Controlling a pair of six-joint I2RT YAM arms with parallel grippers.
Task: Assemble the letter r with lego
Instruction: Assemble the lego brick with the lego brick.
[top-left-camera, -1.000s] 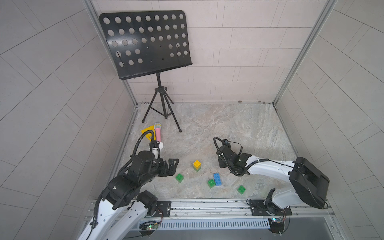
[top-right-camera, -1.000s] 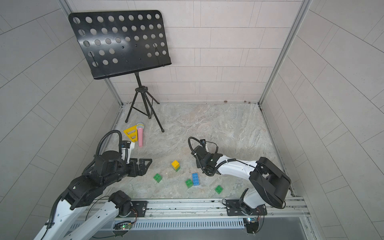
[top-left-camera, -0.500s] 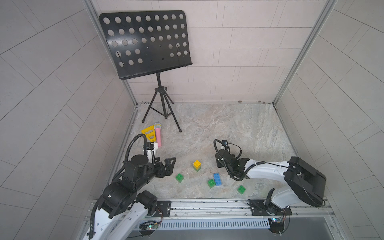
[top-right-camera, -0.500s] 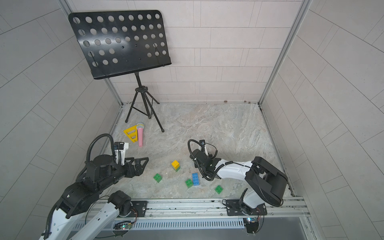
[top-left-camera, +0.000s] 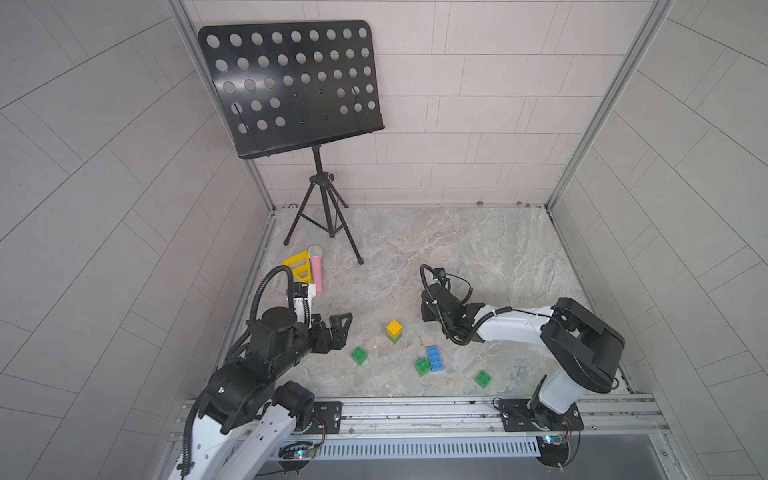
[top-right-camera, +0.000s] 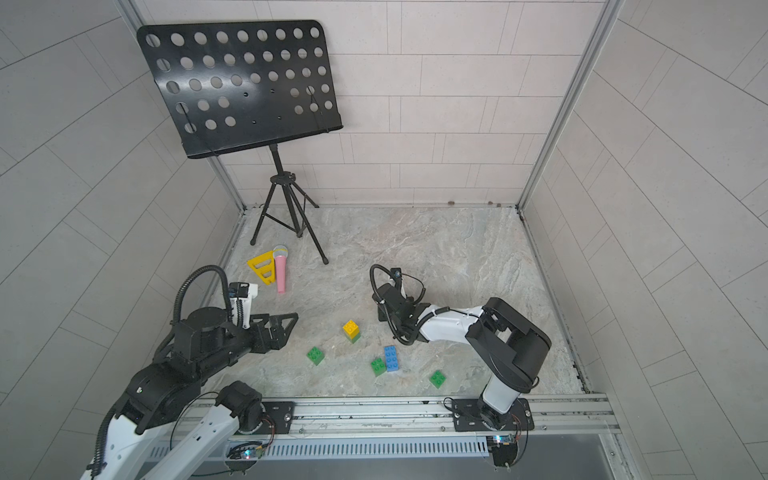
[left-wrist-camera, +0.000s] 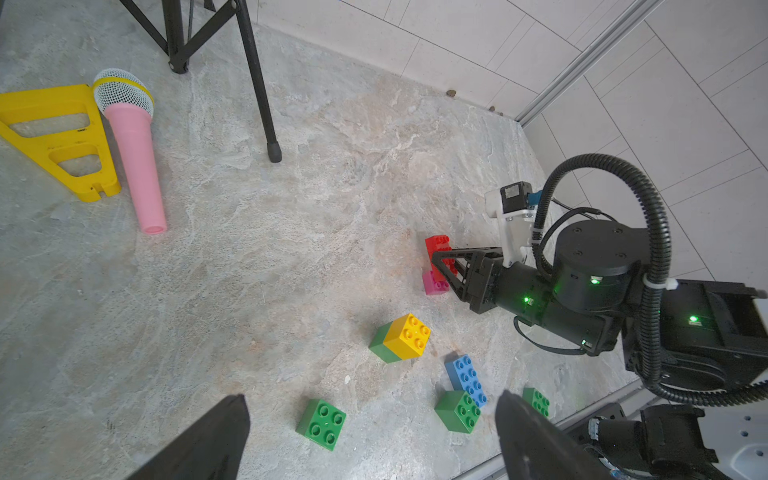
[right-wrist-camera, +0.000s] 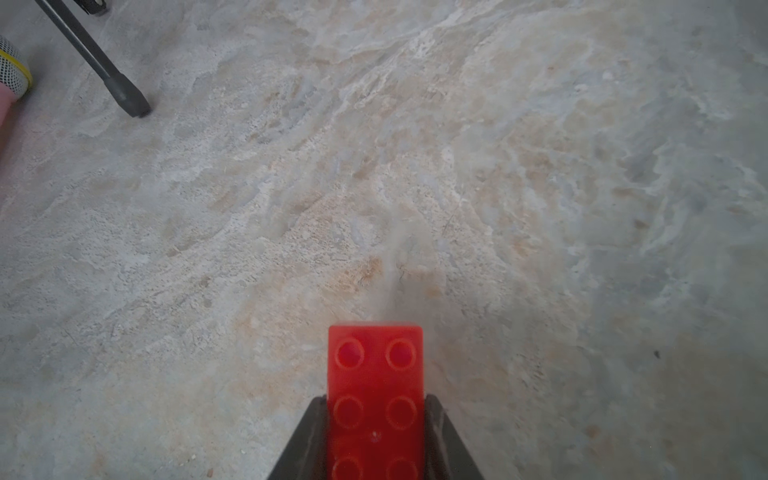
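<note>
My right gripper (right-wrist-camera: 376, 401) is shut on the long red lego brick (right-wrist-camera: 376, 395), studs facing the wrist camera. In the left wrist view the red brick (left-wrist-camera: 438, 249) sits on top of a pink brick (left-wrist-camera: 434, 284) that is held up off the floor, with the right gripper (left-wrist-camera: 440, 266) around it. In both top views the right wrist hides those two bricks. A yellow brick stacked on a green one (top-left-camera: 394, 330) stands mid-floor. Nearer the front lie a blue brick (top-left-camera: 434, 358) and three loose green bricks (top-left-camera: 359, 355) (top-left-camera: 423, 366) (top-left-camera: 483, 379). My left gripper (top-left-camera: 340, 330) hangs open and empty, left of the bricks.
A black music stand (top-left-camera: 320, 216) on a tripod stands at the back left. A yellow plastic triangle (top-left-camera: 297, 266) and a pink toy microphone (top-left-camera: 316, 272) lie by the left wall. A metal rail (top-left-camera: 415, 409) runs along the front edge. Tiled walls enclose the floor.
The left arm has moved slightly to the left, gripper still open. The right gripper has shifted slightly to the left, still holding the red brick.
</note>
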